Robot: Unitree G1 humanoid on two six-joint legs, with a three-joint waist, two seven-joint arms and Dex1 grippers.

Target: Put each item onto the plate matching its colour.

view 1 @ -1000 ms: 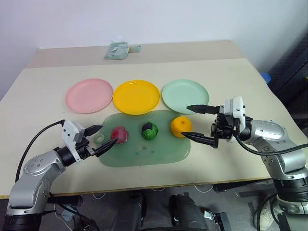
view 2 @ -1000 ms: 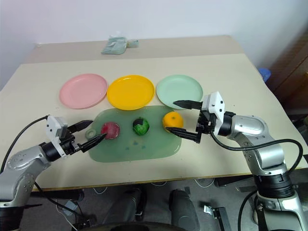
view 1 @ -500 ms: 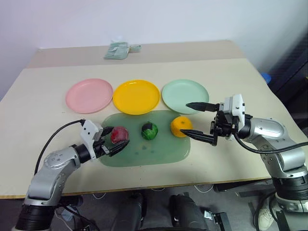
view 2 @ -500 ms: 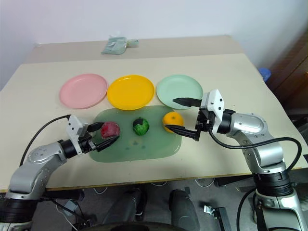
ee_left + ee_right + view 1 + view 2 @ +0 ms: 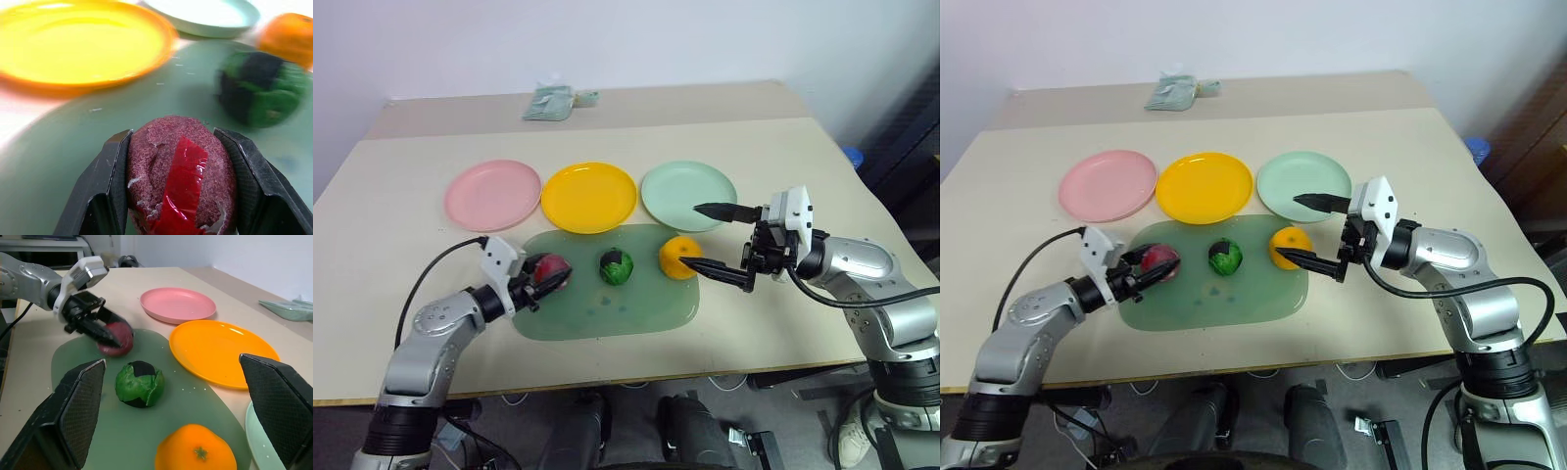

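I see my left gripper [image 5: 546, 279] clamped on the dark red toy fruit [image 5: 182, 176], at the green mat's [image 5: 607, 311] 9 o'clock end. The dark green fruit [image 5: 617, 266] sits mid-mat, the orange fruit [image 5: 679, 258] at its 3 o'clock. My right gripper [image 5: 707, 237] hangs wide apart, empty, flanking the orange. Pink plate [image 5: 492, 195], yellow plate [image 5: 588, 196] and mint green plate [image 5: 688, 195] line the mat's 12 o'clock side.

The left arm reaches forward low over the table, its left gripper [image 5: 546, 281] clamped with both black fingers [image 5: 105, 191] pressed against the sides of the red fruit [image 5: 182, 175]. The right arm is bent inward, its right gripper [image 5: 710, 238] spread wide and level.
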